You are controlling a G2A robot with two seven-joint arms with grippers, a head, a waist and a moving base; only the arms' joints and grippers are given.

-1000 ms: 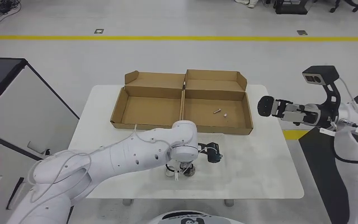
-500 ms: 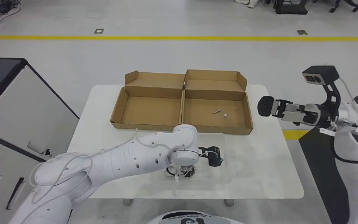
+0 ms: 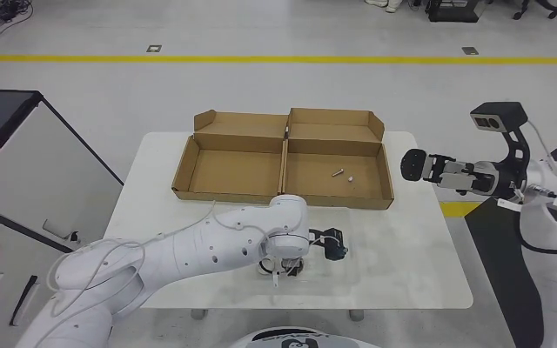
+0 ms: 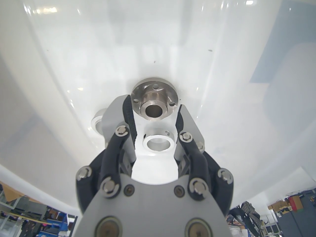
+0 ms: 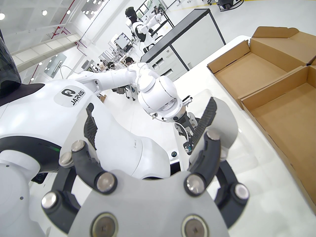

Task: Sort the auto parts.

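Note:
A steel flanged hub (image 4: 153, 101) stands on the white table with a silver ring collar (image 4: 158, 143) just left of it. A third silver part (image 4: 96, 123) is half hidden by one finger. My left gripper (image 4: 154, 107) is open and low over the table, its two pads on either side of the hub's flange and close to its rim. From above, the left gripper (image 3: 282, 266) sits near the table's front, mostly covered by its own wrist. My right gripper (image 3: 409, 165) hangs open and holds nothing, beyond the table's right edge (image 5: 150, 109).
Two open cardboard boxes stand side by side at the back of the table, the left box (image 3: 231, 171) bare inside. The right box (image 3: 376, 178) holds a small bolt (image 3: 338, 172) and a tiny pale piece (image 3: 350, 178). A light grey cabinet (image 3: 26, 165) stands left of the table.
The left wrist has shifted slightly toward the table's front and settled lower over the parts. The right arm has not moved.

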